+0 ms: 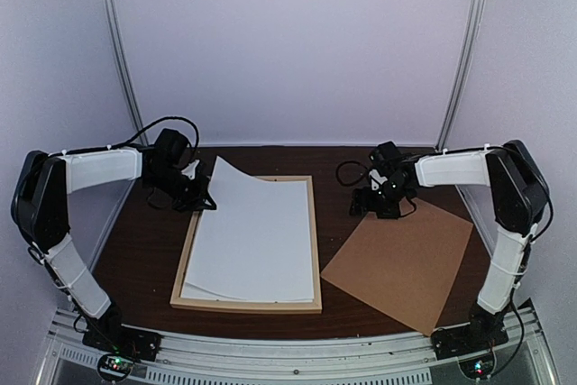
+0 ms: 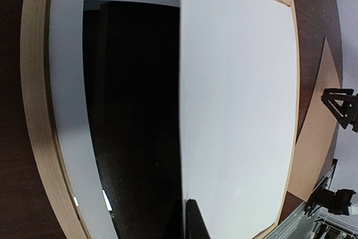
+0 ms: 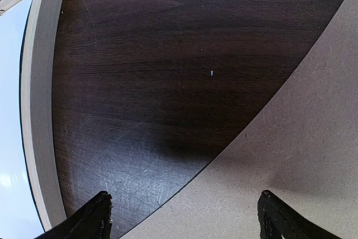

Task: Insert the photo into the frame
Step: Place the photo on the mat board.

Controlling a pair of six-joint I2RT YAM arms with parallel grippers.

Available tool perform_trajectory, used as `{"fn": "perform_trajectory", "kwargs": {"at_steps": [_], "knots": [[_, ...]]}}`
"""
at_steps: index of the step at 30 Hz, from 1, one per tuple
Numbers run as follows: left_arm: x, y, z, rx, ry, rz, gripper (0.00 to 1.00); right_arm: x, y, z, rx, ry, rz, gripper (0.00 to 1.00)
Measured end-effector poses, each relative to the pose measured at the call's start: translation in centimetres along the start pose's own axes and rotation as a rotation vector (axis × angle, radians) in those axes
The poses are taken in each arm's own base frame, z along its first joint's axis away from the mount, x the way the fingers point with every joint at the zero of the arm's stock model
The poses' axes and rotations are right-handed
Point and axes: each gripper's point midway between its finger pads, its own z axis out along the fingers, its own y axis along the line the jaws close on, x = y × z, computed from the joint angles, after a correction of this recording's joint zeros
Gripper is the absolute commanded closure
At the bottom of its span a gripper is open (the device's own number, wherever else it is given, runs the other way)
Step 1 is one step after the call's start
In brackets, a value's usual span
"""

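The photo (image 1: 257, 232) lies white back up over the pale wooden frame (image 1: 243, 305) in the middle of the table. Its far left corner is lifted off the frame. My left gripper (image 1: 200, 194) is shut on that corner. In the left wrist view the fingers (image 2: 193, 219) pinch the photo (image 2: 240, 110) at its edge, and its underside is in dark shadow above the frame (image 2: 36, 110). My right gripper (image 1: 386, 205) hangs open and empty over the far corner of the backing board. Its fingertips (image 3: 100, 211) stand wide apart, with the frame (image 3: 42, 110) off to the left.
A brown backing board (image 1: 401, 263) lies flat and turned at an angle on the dark table (image 1: 144, 250), right of the frame. Its edge (image 3: 291, 155) runs under the right gripper. The board's left corner touches the frame. Grey walls close in the back and sides.
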Motion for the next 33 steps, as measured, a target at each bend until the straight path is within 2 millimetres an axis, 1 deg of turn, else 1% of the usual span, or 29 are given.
{"fn": "perform_trajectory", "kwargs": {"at_steps": [13,28,33], "knots": [[-0.22,0.53,-0.07,-0.033,-0.012,0.006,1.00,0.52,-0.33,0.82,0.010,0.022,0.003,0.10],[-0.44,0.52,-0.12,-0.051,0.011,0.032,1.00,0.55,-0.35,0.89,0.010,0.024,0.004,0.10],[-0.31,0.69,0.21,-0.052,0.021,0.028,1.00,0.55,-0.35,0.89,0.010,0.024,0.005,0.10]]}}
